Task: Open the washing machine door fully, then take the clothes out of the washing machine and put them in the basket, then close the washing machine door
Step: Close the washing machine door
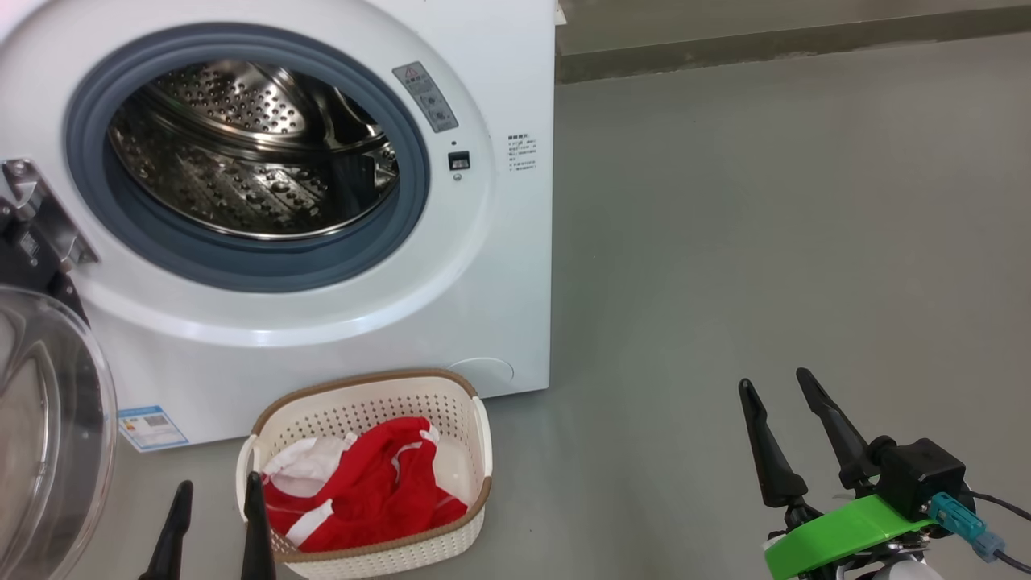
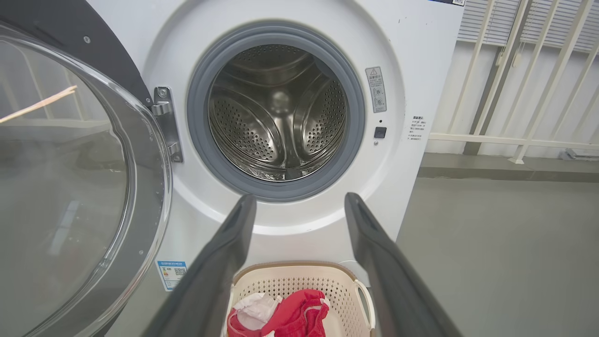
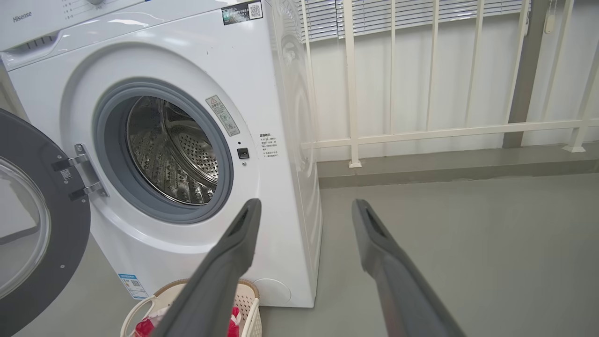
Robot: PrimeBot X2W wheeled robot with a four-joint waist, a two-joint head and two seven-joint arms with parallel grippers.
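Washing machine door (image 1: 48,435): one, swung wide open at our left on its metal hinge (image 1: 40,209), glass bowl facing out. One washing machine (image 1: 499,266), white, with a grey ring around the perforated steel drum (image 1: 250,153). One basket (image 1: 362,385) stands on the floor just in front of the machine, below the opening. The clothes (image 1: 378,483) lie in it as one red heap with white stripes plus one white piece at its left; we cannot tell how many garments the heap holds.

We count two grippers. The left gripper (image 1: 219,481) is beside the basket's left edge, fingers spread wide, gripping nothing. The right gripper (image 1: 774,379) is well apart to the right over bare floor, also spread wide and not gripping anything.

A blue label (image 1: 153,427) sits low on the machine. The open door stands to the left of our left gripper. Grey smooth floor (image 1: 765,201); a white railing (image 3: 421,131) and blinds are behind.
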